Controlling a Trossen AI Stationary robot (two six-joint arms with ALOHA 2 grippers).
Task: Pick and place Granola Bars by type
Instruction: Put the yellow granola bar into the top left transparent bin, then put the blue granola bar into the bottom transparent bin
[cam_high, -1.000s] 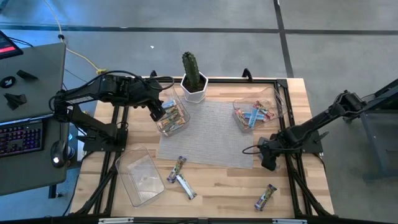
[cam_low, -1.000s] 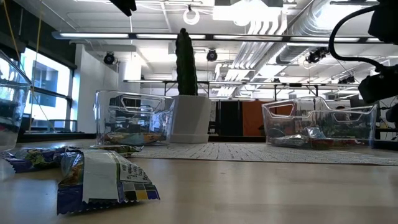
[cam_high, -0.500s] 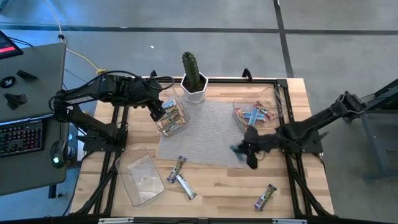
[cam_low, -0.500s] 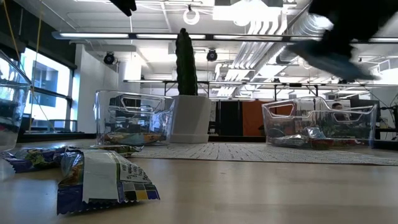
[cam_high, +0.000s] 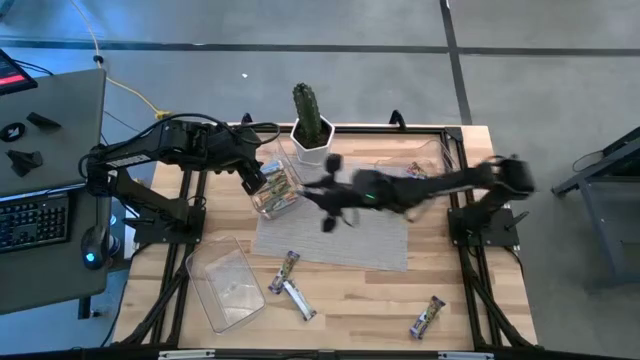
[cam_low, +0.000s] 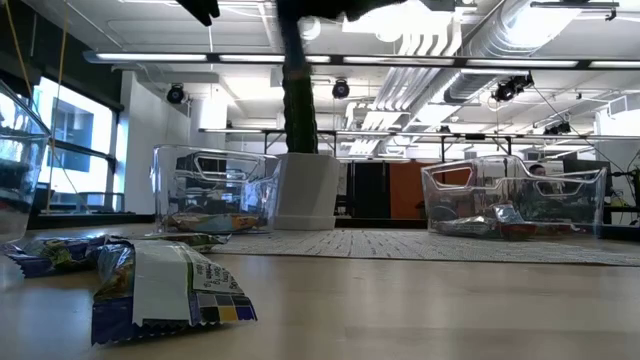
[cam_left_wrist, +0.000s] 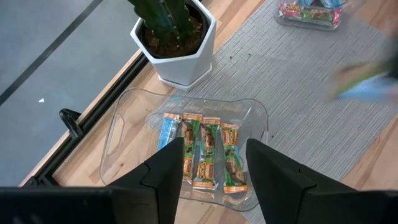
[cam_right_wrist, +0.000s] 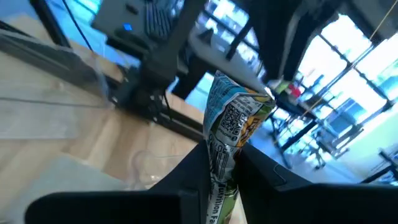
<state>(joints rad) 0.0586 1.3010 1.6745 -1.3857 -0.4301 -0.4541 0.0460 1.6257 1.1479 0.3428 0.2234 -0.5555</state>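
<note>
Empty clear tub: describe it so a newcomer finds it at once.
Start at the wooden table and go to its front-left corner, off the grey woven mat. The clear plastic tub there sits skewed. Unlike the two tubs on the mat's far corners, it holds no wrapped bars.

Right claw (cam_high: 327, 205), gripping a blue-wrapped granola bar (cam_right_wrist: 233, 134), swung from table's right edge to mid-mat.

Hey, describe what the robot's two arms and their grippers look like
Both arms are dark, almost black, jointed links on black frame bases, with thin black cables looping along them. The left gripper ends in two broad, flat matte-black fingers with angular edges. The right gripper has the same dark fingers. No markings are visible.
</note>
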